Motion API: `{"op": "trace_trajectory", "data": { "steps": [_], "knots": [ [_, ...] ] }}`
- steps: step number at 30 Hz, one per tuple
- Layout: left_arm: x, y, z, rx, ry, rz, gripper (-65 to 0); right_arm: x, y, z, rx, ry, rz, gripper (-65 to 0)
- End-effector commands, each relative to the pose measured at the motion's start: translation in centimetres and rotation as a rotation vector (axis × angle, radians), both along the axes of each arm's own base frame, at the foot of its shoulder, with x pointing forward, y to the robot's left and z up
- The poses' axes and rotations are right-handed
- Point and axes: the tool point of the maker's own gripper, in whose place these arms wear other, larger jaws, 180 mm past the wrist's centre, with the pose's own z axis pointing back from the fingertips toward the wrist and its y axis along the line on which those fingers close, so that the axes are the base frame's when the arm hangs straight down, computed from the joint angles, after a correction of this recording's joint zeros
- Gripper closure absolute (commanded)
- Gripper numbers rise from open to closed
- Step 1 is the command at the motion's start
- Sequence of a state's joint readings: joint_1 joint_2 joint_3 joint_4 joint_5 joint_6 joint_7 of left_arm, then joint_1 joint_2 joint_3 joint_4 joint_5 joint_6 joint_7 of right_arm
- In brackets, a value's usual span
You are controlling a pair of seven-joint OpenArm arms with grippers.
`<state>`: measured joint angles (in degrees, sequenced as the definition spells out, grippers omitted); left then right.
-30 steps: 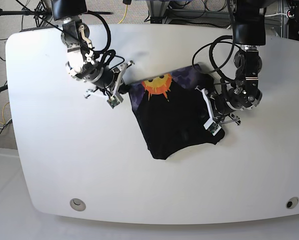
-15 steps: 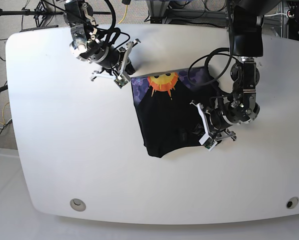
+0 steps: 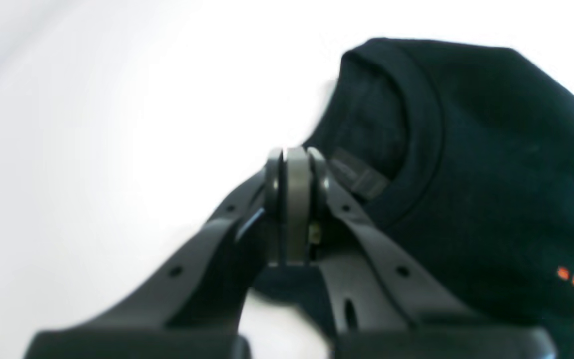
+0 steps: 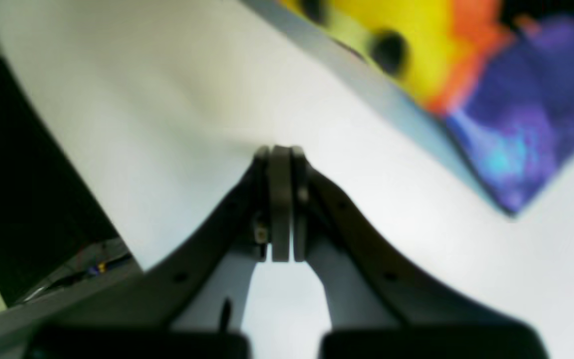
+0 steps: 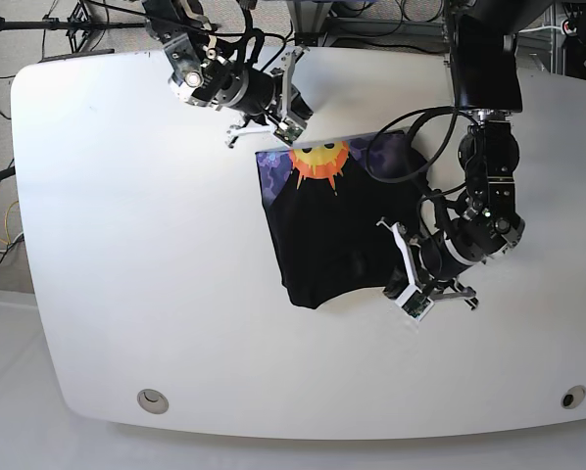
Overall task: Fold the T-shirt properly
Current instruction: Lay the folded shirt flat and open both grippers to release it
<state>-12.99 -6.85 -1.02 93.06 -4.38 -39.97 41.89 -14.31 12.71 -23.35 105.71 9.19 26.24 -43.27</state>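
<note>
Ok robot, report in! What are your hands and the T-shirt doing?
Left end effector shut, empty, at the shirt's edge. Right end effector shut, empty, over bare table. T-shirt folded flat, sun print showing. Nothing in the way.

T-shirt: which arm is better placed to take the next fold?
Left, tentatively. The left gripper sits shut at the T-shirt's near edge, beside the collar in its wrist view. The right gripper is shut too, up off the cloth beyond the sun print.
</note>
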Motion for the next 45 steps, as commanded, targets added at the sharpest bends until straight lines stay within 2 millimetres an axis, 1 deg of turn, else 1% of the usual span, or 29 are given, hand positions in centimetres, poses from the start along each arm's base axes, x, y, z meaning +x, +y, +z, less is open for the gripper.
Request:
{"op": "trace_trajectory", "data": {
  "steps": [1,4,7,10,11,15,21,22,24,29,32,37,41,45],
  "knots": [
    [0.1,1.5,2.4,0.027,-0.069,0.021,0.0,1.8,1.3,1.4,0.036,-0.060,0.022,0.0],
    [-0.9,2.3,2.7,0.041,-0.085,0.037,0.0,2.7,3.1,1.7,0.044,-0.080,0.073,0.0],
    [-1.9,3.5,2.4,0.049,-0.082,0.068,0.0,3.4,4.4,1.1,0.043,-0.069,0.095,0.0],
    [-3.0,5.4,1.8,0.073,-0.066,0.103,0.0,3.9,5.5,0.5,0.039,-0.057,0.116,0.0],
    [-3.4,6.1,1.3,0.081,-0.053,0.115,0.0,4.2,6.1,0.4,0.039,-0.056,0.128,0.0],
    [-4.6,8.2,0.3,0.097,-0.022,0.161,0.0,4.7,7.3,-0.3,0.027,-0.039,0.153,0.0],
    [-6.8,12.2,-1.2,0.118,0.029,0.262,0.0,6.2,8.1,-1.2,0.012,-0.022,0.151,0.0],
    [-7.0,12.7,-1.4,0.119,0.034,0.275,0.0,6.4,8.1,-1.4,0.008,-0.017,0.150,0.0],
    [-7.8,13.9,-1.8,0.123,0.048,0.310,0.0,7.5,7.6,-1.9,-0.017,-0.016,0.146,0.0],
    [-8.9,16.0,-2.2,0.137,0.067,0.361,0.0,9.5,7.1,-2.4,-0.044,-0.022,0.135,0.0],
    [-9.3,16.5,-2.4,0.141,0.076,0.372,0.0,10.7,6.8,-2.3,-0.042,-0.038,0.125,0.0],
    [-10.0,16.5,-3.1,0.145,0.098,0.370,0.0,12.7,6.3,-2.0,-0.052,-0.059,0.109,0.0],
    [-10.1,16.4,-3.2,0.146,0.102,0.367,0.0,14.0,6.1,-1.6,-0.063,-0.072,0.104,0.0],
    [-10.3,16.3,-3.3,0.145,0.106,0.366,0.0,14.8,6.8,-0.6,-0.051,-0.094,0.107,0.0]
  ]
}}
